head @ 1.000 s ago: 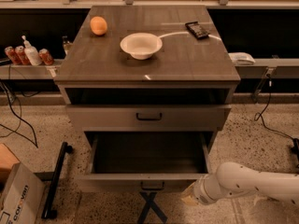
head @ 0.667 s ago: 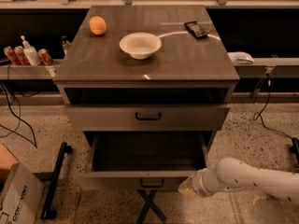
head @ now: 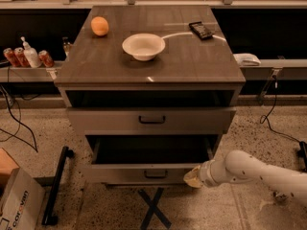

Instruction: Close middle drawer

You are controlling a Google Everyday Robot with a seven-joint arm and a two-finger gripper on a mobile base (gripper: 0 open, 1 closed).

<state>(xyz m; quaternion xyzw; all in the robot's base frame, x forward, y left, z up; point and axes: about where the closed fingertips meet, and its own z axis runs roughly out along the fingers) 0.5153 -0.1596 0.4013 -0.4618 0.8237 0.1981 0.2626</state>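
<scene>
The middle drawer (head: 144, 173) is pulled out of the grey-brown cabinet. Its deep dark tray is open to view and its low front carries a small dark bar handle (head: 156, 174). My gripper (head: 193, 177) is at the end of the white arm that comes in from the lower right. It is against the right end of that drawer's front. The taller drawer (head: 152, 120) above it stands slightly out, with a dark gap under the cabinet top. The lowest drawer is hidden under the open one.
On the cabinet top are an orange (head: 100, 26), a white bowl (head: 143, 46) and a black phone (head: 201, 30) with a white cable. Cans and a bottle (head: 26, 56) stand on the left shelf. A cardboard box (head: 17, 202) and a black bar (head: 56, 186) lie on the floor at left.
My gripper has moved forward, towards the cabinet, at the right end of the middle drawer's front. The drawer front now sits further in towards the cabinet than a second ago.
</scene>
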